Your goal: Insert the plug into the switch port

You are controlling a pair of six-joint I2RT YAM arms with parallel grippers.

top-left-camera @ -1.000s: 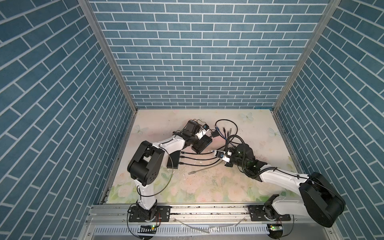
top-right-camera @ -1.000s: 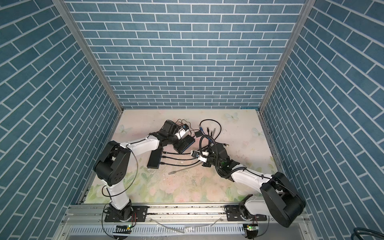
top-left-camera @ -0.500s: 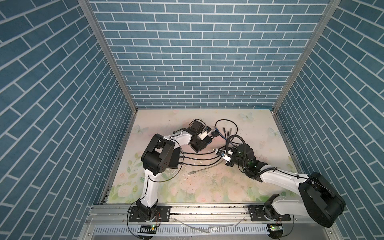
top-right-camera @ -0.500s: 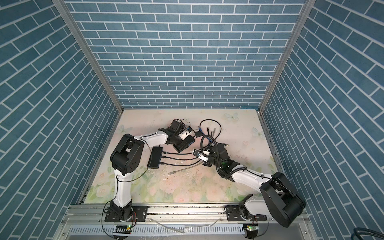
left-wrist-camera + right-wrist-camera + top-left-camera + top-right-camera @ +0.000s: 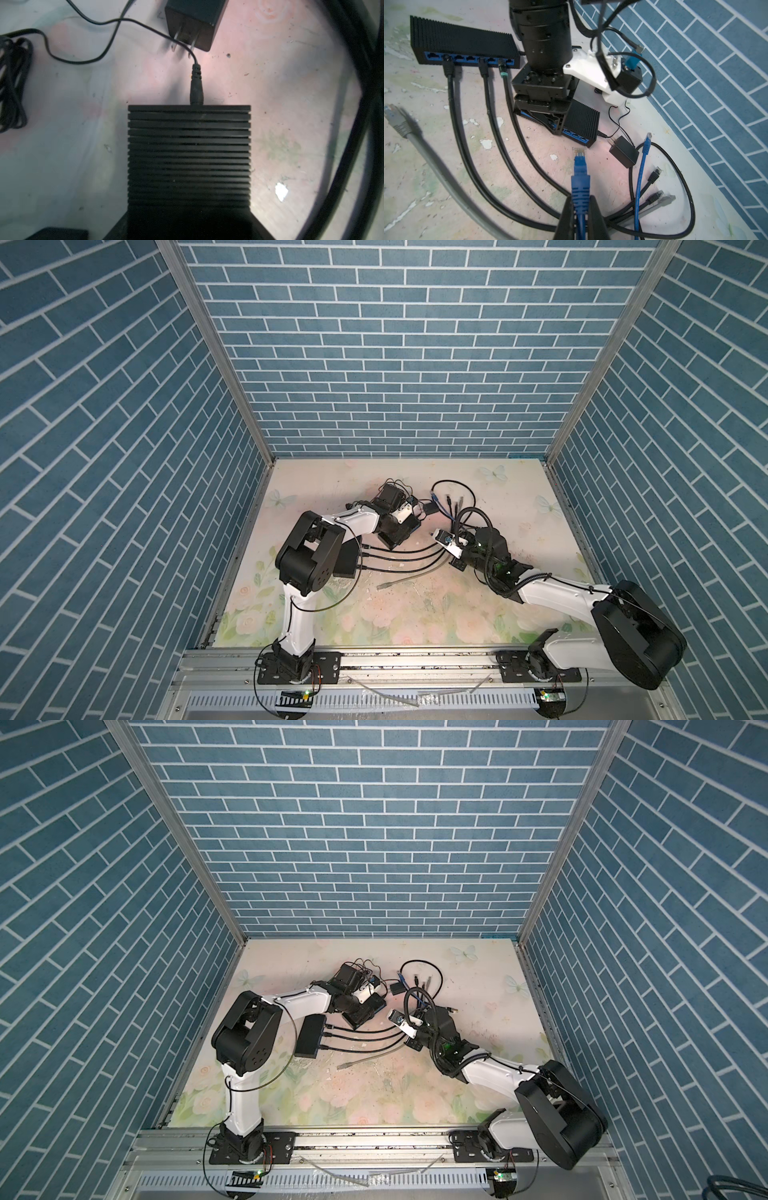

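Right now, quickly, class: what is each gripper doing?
Left gripper: jaws closed on the small switch.
Right gripper: jaws closed on the blue plug.

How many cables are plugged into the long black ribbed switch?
3 in the long black ribbed switch: a black cable near its outer end, a second black cable mid-row, a green-collared cable nearest the smaller black switch. None looks hidden.

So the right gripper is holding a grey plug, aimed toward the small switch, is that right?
Not quite: the plug in the right gripper is blue, not grey, as the right wrist view shows. It does aim toward the small switch.
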